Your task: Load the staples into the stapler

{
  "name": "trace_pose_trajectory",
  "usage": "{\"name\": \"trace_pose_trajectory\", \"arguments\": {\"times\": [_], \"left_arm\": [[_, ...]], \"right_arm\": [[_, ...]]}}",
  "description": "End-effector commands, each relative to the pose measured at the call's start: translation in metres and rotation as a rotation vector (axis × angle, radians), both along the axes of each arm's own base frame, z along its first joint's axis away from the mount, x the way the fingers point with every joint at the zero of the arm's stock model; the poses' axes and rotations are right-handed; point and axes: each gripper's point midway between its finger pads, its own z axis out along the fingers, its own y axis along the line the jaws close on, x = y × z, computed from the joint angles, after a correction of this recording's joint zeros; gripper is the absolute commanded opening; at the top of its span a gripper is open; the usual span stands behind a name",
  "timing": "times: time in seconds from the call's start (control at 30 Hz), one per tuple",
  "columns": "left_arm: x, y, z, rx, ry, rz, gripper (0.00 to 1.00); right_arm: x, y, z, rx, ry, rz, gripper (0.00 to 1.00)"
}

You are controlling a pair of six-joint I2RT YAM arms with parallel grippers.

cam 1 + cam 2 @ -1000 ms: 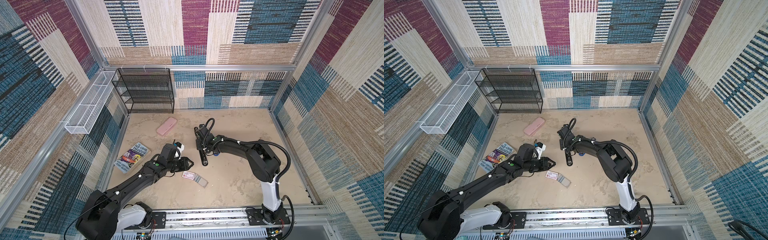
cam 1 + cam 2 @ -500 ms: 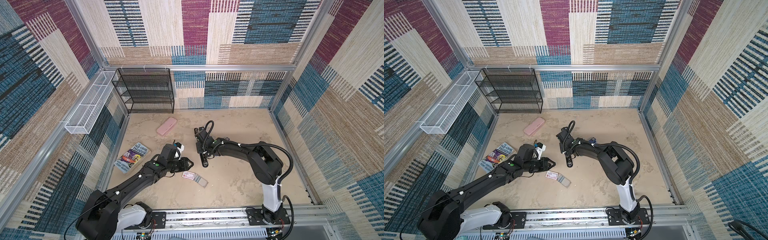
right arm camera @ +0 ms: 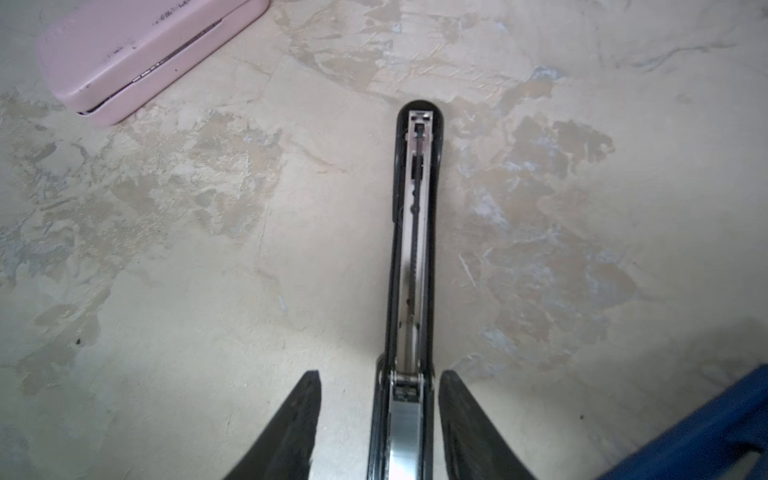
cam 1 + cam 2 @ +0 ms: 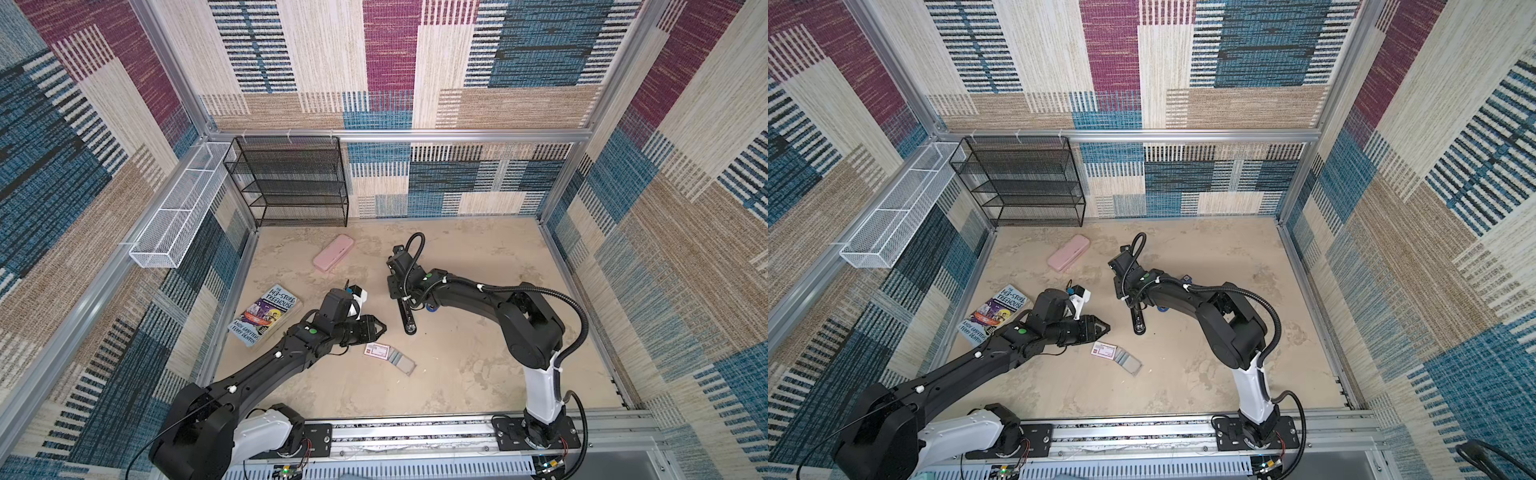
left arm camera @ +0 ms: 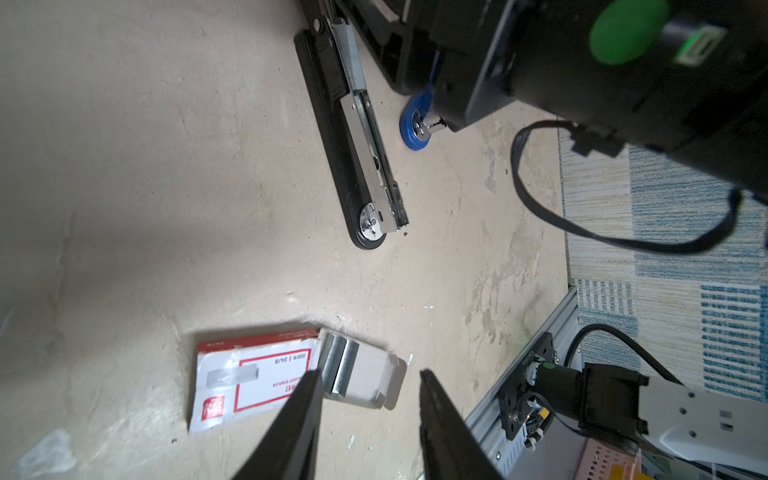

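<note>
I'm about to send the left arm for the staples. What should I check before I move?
1. Stapler flipped open, metal channel facing up: ok.
2. Channel empty along its whole length: cannot tell; the hinge end is partly hidden.
3. Staples slid out of their box and exposed: ok.
4. Left gripper open, empty, close to the staples: ok.
5. Stapler held steady: not ok; the right gripper straddles its hinge end with jaws open, not clamping.
6. Table between staples and stapler free of clutter: ok.
</note>
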Motion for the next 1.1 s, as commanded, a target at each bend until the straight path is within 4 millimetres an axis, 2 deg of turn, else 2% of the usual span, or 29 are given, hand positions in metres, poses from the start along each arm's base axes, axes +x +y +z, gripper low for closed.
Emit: {"name": "trace_pose_trajectory", "arguments": {"times": [0.0,0.17,0.3,0.5,0.87,1.07], "left_arm": [[-0.001,0.002,0.002,0.0,-0.018,0.001,0.43],[-0.002,0.004,0.005,-0.002,-0.035,0.009,0.43],[-0.003,0.005,0.003,0.003,-0.031,0.009,0.43],[-0.003,0.005,0.0,0.001,-0.023,0.01,0.43],[-0.002,0.005,-0.002,0.004,-0.016,0.012,0.43],[0.0,0.002,-0.002,0.0,-0.014,0.007,0.43]], "right_arm": [[0.005,0.009,-0.002,0.011,0.009,0.031,0.53],[0.007,0.017,-0.008,0.022,0.028,0.053,0.53],[0.005,0.016,-0.016,0.013,0.05,0.059,0.53],[-0.004,0.013,-0.021,0.021,0.071,0.056,0.52],[-0.021,0.006,-0.017,0.048,0.088,0.058,0.51],[-0.034,0.003,-0.024,0.047,0.117,0.075,0.49]]}}
